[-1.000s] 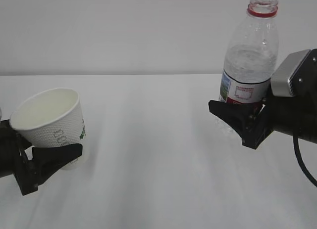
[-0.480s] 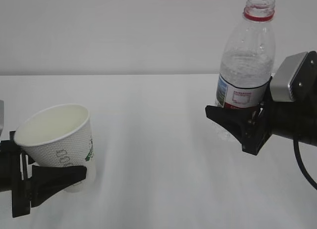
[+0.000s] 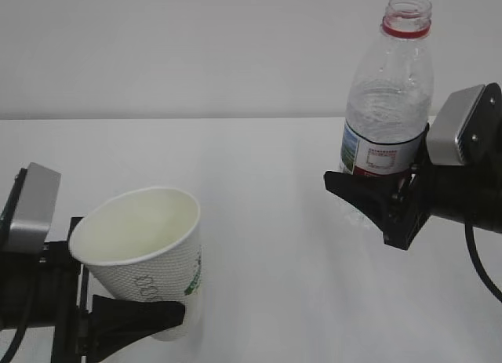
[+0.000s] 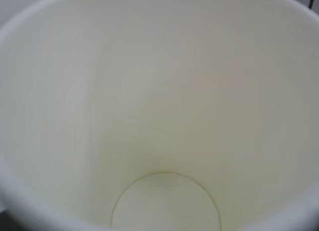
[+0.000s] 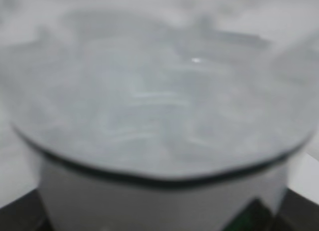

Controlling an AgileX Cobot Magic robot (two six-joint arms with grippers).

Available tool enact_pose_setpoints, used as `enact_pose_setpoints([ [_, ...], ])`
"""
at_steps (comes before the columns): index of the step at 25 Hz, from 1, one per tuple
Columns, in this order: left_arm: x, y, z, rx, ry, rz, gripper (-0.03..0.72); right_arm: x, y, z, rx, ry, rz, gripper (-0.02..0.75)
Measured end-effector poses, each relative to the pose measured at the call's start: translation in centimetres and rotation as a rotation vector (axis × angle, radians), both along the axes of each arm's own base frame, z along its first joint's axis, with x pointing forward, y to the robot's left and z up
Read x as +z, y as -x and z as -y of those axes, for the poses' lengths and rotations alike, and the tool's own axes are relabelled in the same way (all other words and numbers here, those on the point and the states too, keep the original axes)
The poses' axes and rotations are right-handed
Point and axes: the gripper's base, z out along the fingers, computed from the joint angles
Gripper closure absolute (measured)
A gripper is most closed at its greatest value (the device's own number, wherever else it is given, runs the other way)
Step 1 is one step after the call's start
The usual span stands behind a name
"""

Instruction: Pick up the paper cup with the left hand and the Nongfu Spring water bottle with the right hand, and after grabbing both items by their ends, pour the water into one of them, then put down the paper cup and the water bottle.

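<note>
Gripping the cup (image 3: 145,257) low at 7 o'clock in our left end effector (image 3: 129,320) and the bottle (image 3: 384,116) at 2 o'clock in our right end effector (image 3: 376,202), we keep the cup's mouth free for pouring and tilted away from the uncapped bottle.

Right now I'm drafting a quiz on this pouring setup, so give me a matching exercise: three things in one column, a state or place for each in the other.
Things:
1. white embossed paper cup
2. clear ribbed plastic water bottle
3. red plastic neck ring

States or places:
A. just below the bottle's uncapped mouth
B. tilted, held low on the left by the left gripper
C. near upright, held at its lower part by the right gripper

Pairs: 1-B, 2-C, 3-A
</note>
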Motion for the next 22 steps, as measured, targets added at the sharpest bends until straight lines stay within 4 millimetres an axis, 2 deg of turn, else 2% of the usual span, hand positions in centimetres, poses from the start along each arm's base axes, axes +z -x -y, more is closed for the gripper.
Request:
enact_pose_setpoints([
  [11,2.1,-0.7,6.3,-0.123,-0.032,0.125,0.146,-0.1,0.1,-0.1,0.015,0.010,0.001,0.206],
  [22,3.0,0.6,9.9,-0.164,-0.031,0.144,0.146,-0.1,0.1,-0.1,0.016,0.011,0.001,0.206],
])
